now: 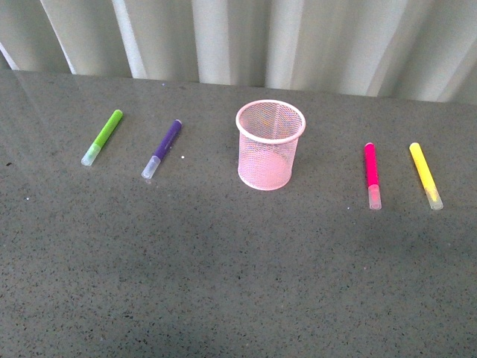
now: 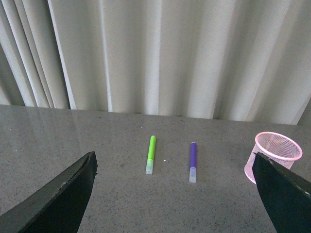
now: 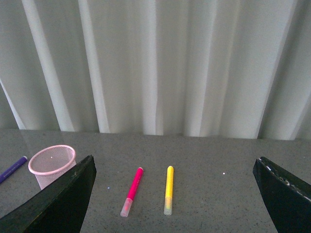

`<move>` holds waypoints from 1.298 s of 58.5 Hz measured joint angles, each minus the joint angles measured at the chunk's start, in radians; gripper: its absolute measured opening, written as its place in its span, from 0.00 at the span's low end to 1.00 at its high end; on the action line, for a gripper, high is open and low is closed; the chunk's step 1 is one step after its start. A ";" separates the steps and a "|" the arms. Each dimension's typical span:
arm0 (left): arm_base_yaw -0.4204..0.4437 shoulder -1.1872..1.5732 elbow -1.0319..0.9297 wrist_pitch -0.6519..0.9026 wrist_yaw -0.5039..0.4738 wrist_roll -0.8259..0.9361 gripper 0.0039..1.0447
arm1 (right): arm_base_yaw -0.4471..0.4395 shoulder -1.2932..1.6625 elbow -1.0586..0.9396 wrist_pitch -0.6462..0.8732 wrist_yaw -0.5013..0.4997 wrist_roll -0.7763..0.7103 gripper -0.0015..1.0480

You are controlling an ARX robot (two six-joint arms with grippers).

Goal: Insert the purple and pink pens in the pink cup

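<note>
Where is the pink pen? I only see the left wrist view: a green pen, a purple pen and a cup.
Observer: In the front view the pink pen lies right of the cup, apart from it.
Operator: Anything beside it?
Observer: A yellow pen lies further right, not touching it.
Operator: Is the other pincer holding something?
Observer: No, the right pincer is open and empty.
</note>
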 joint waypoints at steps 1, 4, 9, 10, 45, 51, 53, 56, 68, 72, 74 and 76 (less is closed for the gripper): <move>0.000 0.000 0.000 0.000 0.000 0.000 0.94 | 0.000 0.000 0.000 0.000 0.000 0.000 0.93; 0.000 0.000 0.000 0.000 0.000 0.000 0.94 | 0.000 0.000 0.000 0.000 0.000 0.000 0.93; 0.000 0.000 0.000 0.000 0.000 0.000 0.94 | 0.000 0.000 0.000 0.000 0.000 0.000 0.93; 0.000 0.000 0.000 0.000 0.000 0.000 0.94 | 0.000 0.000 0.000 0.000 0.000 0.000 0.93; -0.103 0.084 0.037 -0.063 -0.281 -0.136 0.94 | 0.000 0.000 0.000 0.000 0.000 0.000 0.93; -0.172 0.258 0.084 0.047 -0.549 -0.280 0.94 | 0.000 0.000 0.000 0.000 0.000 0.000 0.93; -0.170 0.341 0.114 0.136 -0.552 -0.293 0.94 | 0.000 0.000 0.000 0.000 -0.002 0.000 0.93; -0.148 0.513 0.189 0.303 -0.511 -0.291 0.94 | 0.000 0.000 0.000 0.000 0.000 0.000 0.93; -0.143 1.144 0.580 0.514 -0.264 -0.187 0.94 | 0.000 0.000 0.000 0.000 0.000 0.000 0.93; -0.156 1.371 0.750 0.436 -0.180 -0.149 0.94 | 0.000 0.000 0.000 0.000 0.000 0.000 0.93; -0.160 1.437 0.808 0.396 -0.153 -0.133 0.94 | 0.000 0.000 0.000 0.000 0.000 0.000 0.93; -0.164 1.501 0.866 0.352 -0.127 -0.127 0.94 | 0.000 0.000 0.000 0.000 0.000 0.000 0.93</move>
